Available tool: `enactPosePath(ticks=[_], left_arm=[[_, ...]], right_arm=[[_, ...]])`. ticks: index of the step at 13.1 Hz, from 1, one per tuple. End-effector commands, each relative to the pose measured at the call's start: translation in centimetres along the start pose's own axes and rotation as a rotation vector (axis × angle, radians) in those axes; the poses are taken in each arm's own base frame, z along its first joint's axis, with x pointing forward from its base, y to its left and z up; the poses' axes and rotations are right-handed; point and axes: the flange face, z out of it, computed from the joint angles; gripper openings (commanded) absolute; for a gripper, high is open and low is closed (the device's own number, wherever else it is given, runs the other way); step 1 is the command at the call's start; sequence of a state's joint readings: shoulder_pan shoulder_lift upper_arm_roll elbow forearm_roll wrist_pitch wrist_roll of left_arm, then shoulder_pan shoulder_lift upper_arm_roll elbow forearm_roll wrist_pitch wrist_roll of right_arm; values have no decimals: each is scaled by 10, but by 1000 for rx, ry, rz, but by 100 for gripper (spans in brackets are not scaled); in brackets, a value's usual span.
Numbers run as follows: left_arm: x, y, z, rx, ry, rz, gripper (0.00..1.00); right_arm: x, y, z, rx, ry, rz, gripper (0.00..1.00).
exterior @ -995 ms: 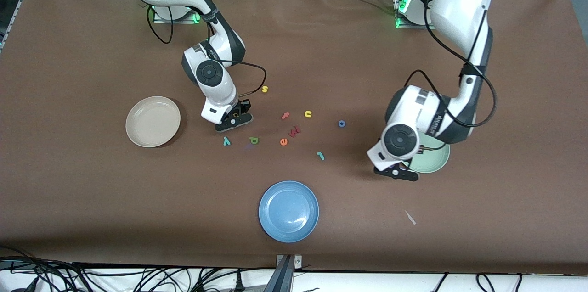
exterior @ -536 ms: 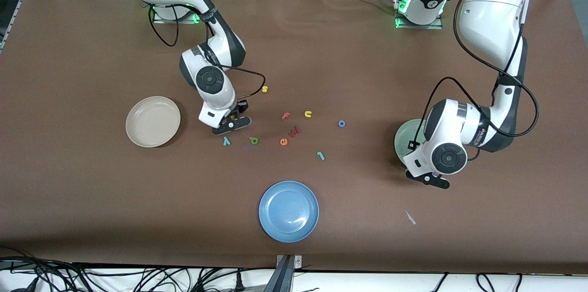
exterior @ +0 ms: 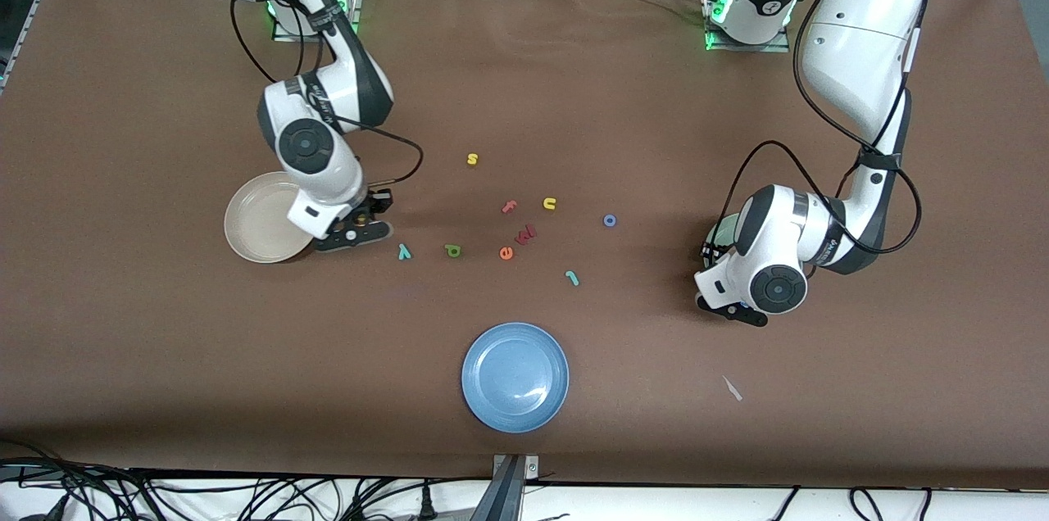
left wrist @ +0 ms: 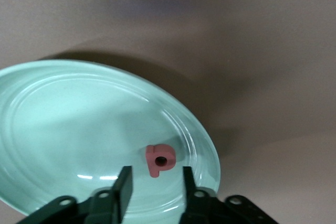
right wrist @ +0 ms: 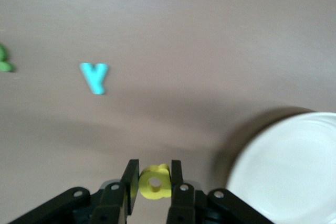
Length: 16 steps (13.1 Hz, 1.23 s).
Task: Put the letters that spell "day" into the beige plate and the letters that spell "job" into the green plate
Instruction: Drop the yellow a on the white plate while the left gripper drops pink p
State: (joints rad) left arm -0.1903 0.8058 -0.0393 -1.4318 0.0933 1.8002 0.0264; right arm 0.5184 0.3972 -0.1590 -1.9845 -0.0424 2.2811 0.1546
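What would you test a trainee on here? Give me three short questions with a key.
1. True or false: the pink letter lies in the green plate.
2. What does the right gripper hold, beside the beige plate? A: a spoon. B: the yellow letter. C: nothing.
3. Fill in: over the green plate, the jaws of the left gripper stand ___.

Key: 1 true; 2 B; 3 open.
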Motion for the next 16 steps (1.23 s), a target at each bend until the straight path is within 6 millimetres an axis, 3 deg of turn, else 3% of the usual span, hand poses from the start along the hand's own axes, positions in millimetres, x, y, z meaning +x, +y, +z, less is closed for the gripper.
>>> enactPosePath(ticks=[1,2,5,7,8,9,10,12,14,16], left_arm=[[-11,-4,-28,-25,19,9,100],[-13,-1,-33,-39,15,6,100],[-11,41,-41,-153,27,-42,100],[-7,83,-66,-139,74,-32,100],[-7,110,-73,-125,91,-43,100],[-3,124,-81,-130,120,-121,100],[-3,140,-82,-130,132,-222,100],[5,172,-72,-143,169,-361,100],[15,184,-68,-179,223,-485,100],[23,205,-64,-223,286,-599,100]], right_arm=[[-12,48,3,-15,-22,60,16],[-13,64,5,-22,-27,79,16],[-12,101,20,-38,-47,123,16],[-11,121,31,-40,-58,134,19],[-8,125,33,-41,-59,121,42],[-4,125,30,-42,-54,117,80],[-1,123,27,-40,-50,121,100],[4,109,21,-18,-42,122,100],[11,96,13,12,-26,120,100],[18,71,9,24,-11,92,100]])
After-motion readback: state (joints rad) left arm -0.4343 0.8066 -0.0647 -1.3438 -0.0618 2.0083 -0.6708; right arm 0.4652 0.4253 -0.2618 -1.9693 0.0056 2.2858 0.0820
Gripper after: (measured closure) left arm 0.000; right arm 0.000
